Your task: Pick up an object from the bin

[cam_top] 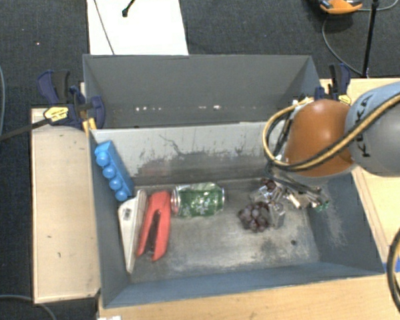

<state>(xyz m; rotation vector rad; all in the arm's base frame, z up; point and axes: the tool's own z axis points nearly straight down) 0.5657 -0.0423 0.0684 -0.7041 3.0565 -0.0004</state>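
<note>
My gripper is low in the right part of the bin, under the arm's orange cover. It sits right beside a small bunch of dark purple grapes, which lies on the bin floor just to its left and touches or nearly touches it. A green drinks can lies on its side further left, near the back wall.
A red stapler lies left of the can, with a white flat thing beside it against the left wall. A blue knobbed block leans in the back left corner. The arm and its cables cover the bin's right back corner.
</note>
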